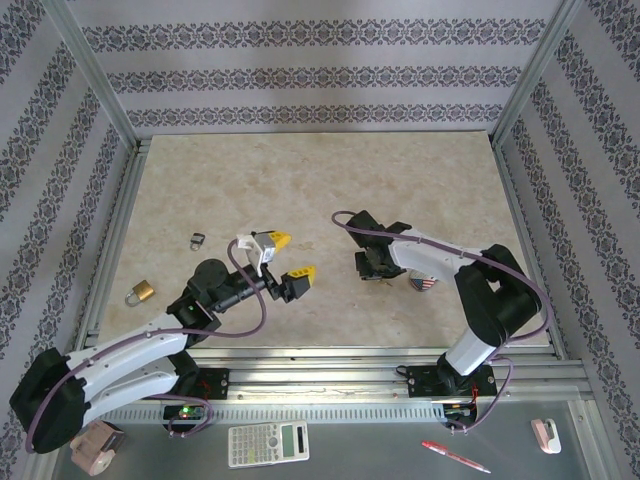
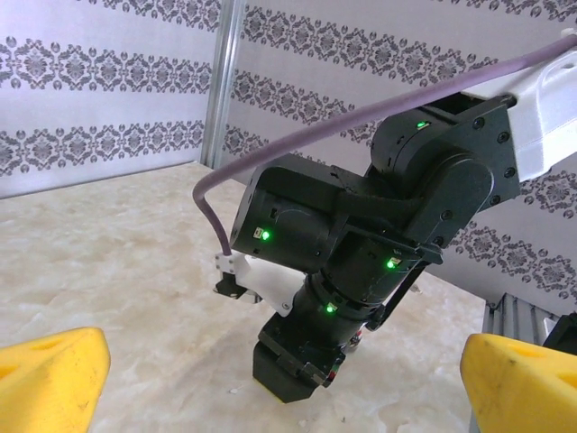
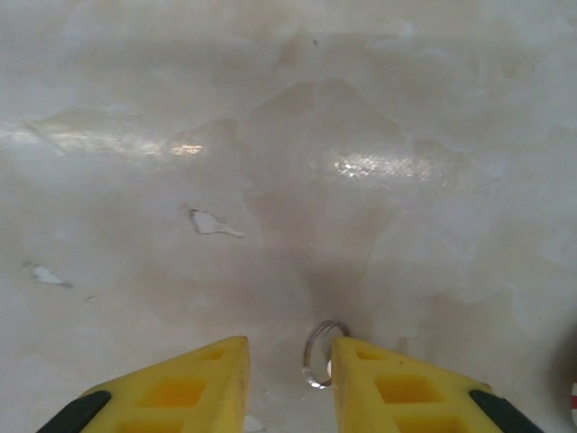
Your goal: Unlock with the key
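The left gripper (image 1: 288, 257) hung over the table (image 1: 330, 180), its yellow fingers (image 1: 277, 239) wide apart. A brass padlock (image 1: 140, 292) lay near the left edge. The right gripper (image 1: 375, 266) pointed down, near a striped tag (image 1: 424, 284).

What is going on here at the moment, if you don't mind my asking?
The right gripper is down at the table with a small key ring between its parted fingertips, not yet clamped. The left gripper hovers wide open. The brass padlock lies untouched at the table's left side.
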